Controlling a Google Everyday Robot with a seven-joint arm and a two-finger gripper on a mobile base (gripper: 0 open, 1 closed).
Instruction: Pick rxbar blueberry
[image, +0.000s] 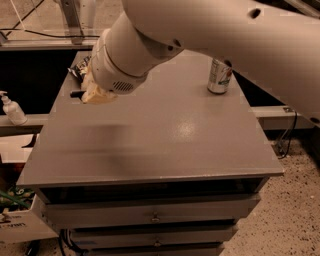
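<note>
A: From where does the single camera view look?
B: From above and in front of the grey flat-topped drawer cabinet (165, 150), facing down and forward across its top; the drawer fronts (155, 216) lie along the lower edge.
A: How near is it?
B: Close behind the thick white rounded robot arm (215, 30), which fills the upper frame. The gripper (96, 95) appears upper left, over the cabinet's far-left area.

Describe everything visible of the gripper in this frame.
The gripper shows as a pale cream end, with a black finger sticking out to the left, below the arm's broad white wrist, which bears a small grille. It points down over the far left of the grey cabinet top, beside a dark bag. Whether it touches anything is hidden.
</note>
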